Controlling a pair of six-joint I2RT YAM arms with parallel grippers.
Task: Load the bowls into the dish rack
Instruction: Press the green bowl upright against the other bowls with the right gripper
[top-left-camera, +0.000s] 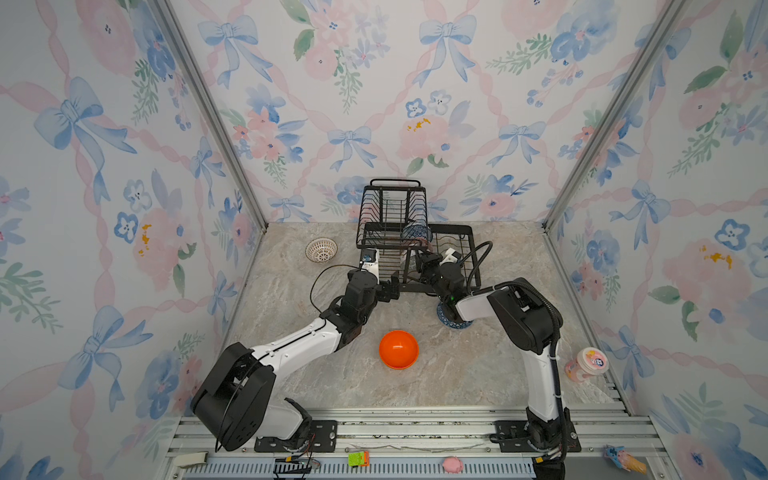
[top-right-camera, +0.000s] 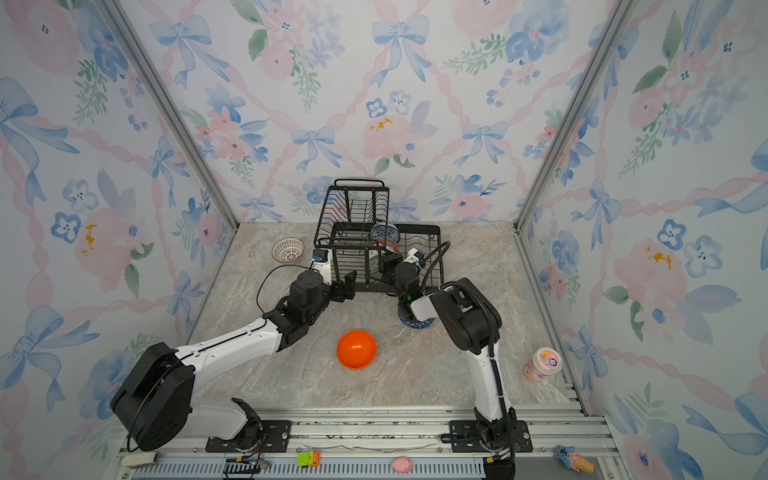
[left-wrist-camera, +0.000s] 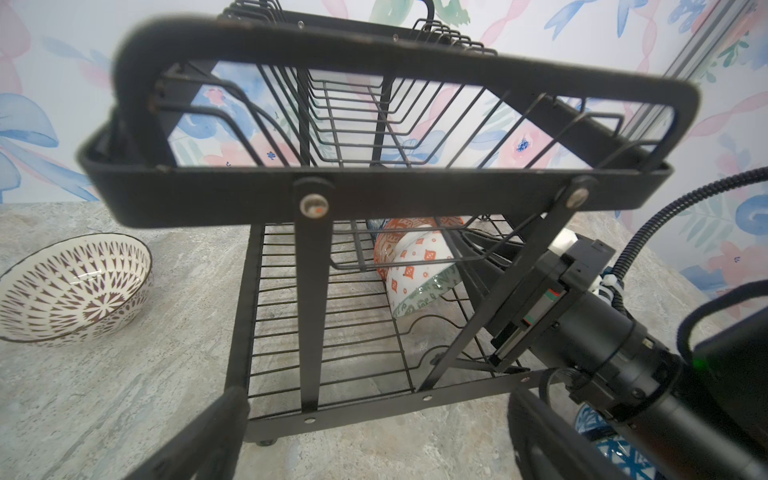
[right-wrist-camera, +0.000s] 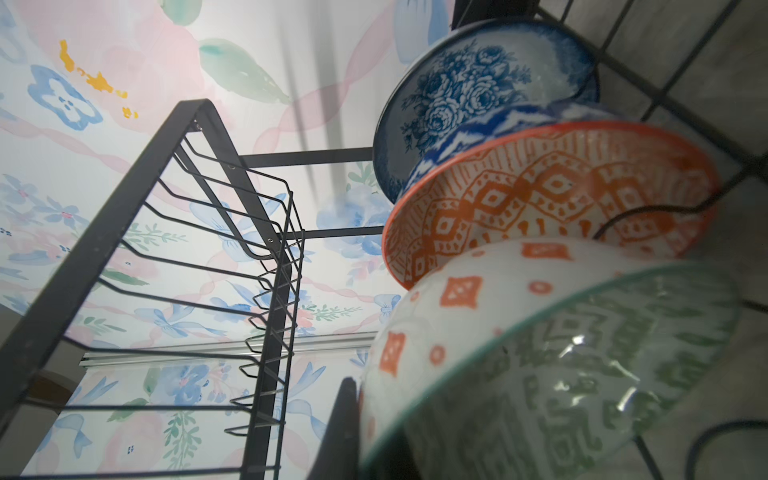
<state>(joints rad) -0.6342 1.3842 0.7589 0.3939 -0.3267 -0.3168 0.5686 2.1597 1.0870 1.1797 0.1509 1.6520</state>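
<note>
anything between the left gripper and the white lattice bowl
Nothing visible. The open left gripper sits at the front left corner of the dish rack; the white lattice bowl lies left of the rack, with only bare table between. The right gripper, shut on the grey-green bowl, is inside the rack.

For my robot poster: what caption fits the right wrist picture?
Blue floral bowl, orange bowl and green bowl tilted in the black rack.

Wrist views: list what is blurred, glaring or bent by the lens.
Right wrist view: the grey-green bowl, nearest the lens, is soft, with white glare patches inside; the blue-and-white bowl behind is sharper. Left wrist view: the dish rack has its near top bar blurred and bowed like a barrel.
</note>
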